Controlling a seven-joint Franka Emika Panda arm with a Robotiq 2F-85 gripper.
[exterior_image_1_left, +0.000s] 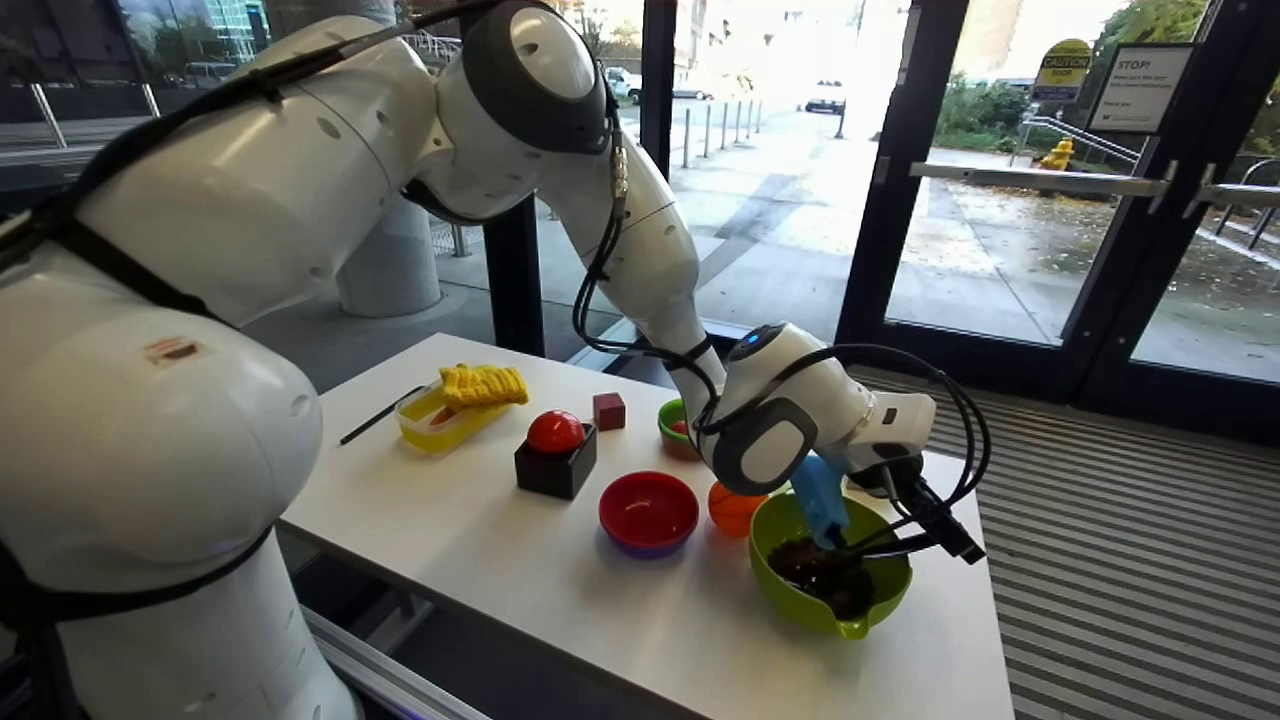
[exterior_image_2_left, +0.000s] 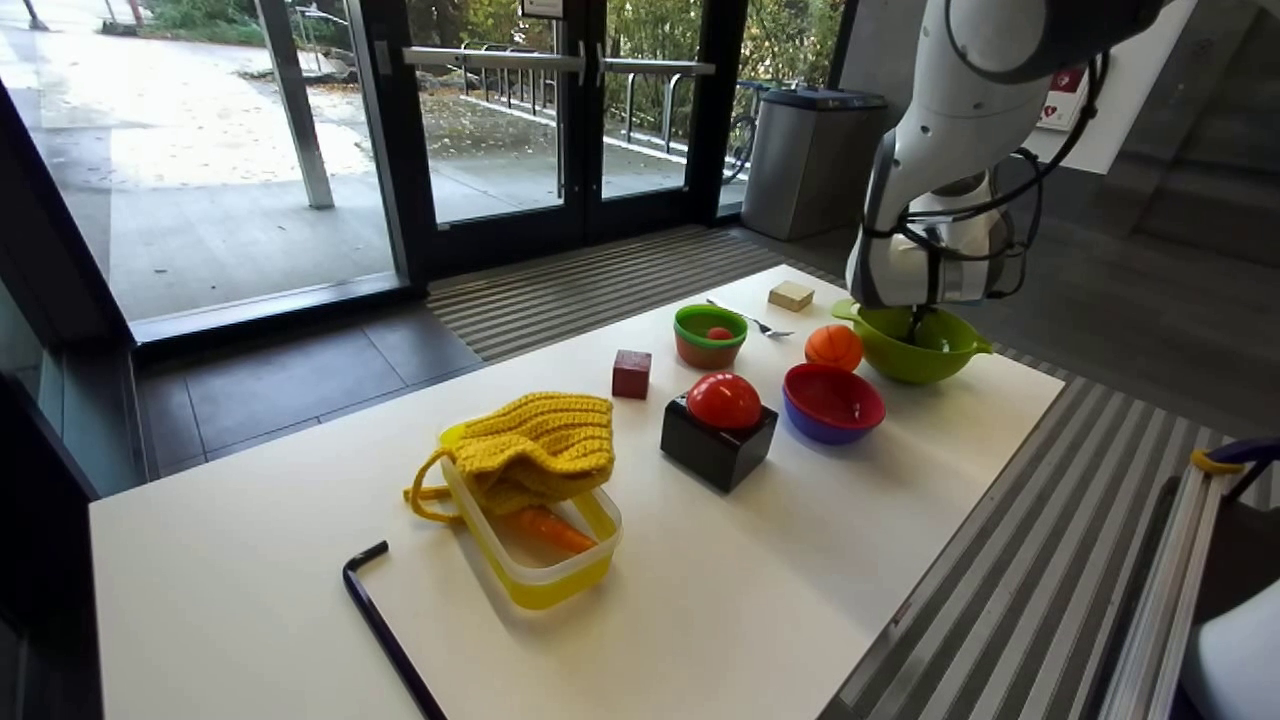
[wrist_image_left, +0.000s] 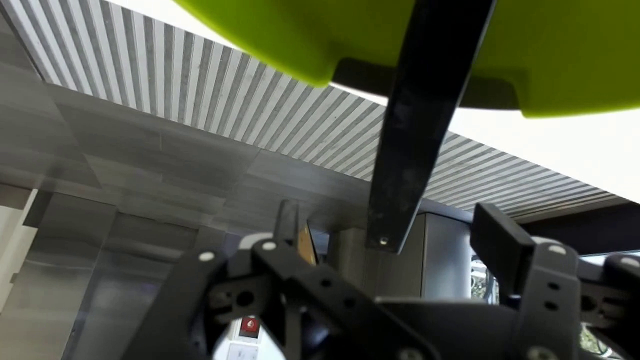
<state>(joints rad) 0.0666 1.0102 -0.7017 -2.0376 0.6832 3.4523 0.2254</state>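
In the wrist view, the gripper (wrist_image_left: 392, 227) is seen with its fingers spread well apart, one at the lower middle and one at the lower right of the frame; the jaws are released, and the black handle (wrist_image_left: 425, 125) seen between them is flanked by a gap on each side. The handle is seen crossing the rim of the green bowl (exterior_image_1_left: 790, 600), by which the upper right of that frame is taken up. In an exterior view the bowl is found at the lower right, with a dark mass (exterior_image_1_left: 840, 585) contained in it. In both exterior views an orange ball (exterior_image_2_left: 833, 347) is placed just beside the bowl, and near it a red bowl (exterior_image_2_left: 835, 395) is nested in a purple bowl (exterior_image_2_left: 828, 424). In an exterior view, a black box (exterior_image_2_left: 702, 452) topped by a red dome (exterior_image_2_left: 724, 400) is shown right of centre, with a dark red cube (exterior_image_2_left: 631, 374) to its upper left. Lower left of centre, a yellow container (exterior_image_2_left: 545, 592) is partly covered by a yellow knitted cloth (exterior_image_2_left: 540, 445), a carrot (exterior_image_2_left: 553, 528) being held inside.
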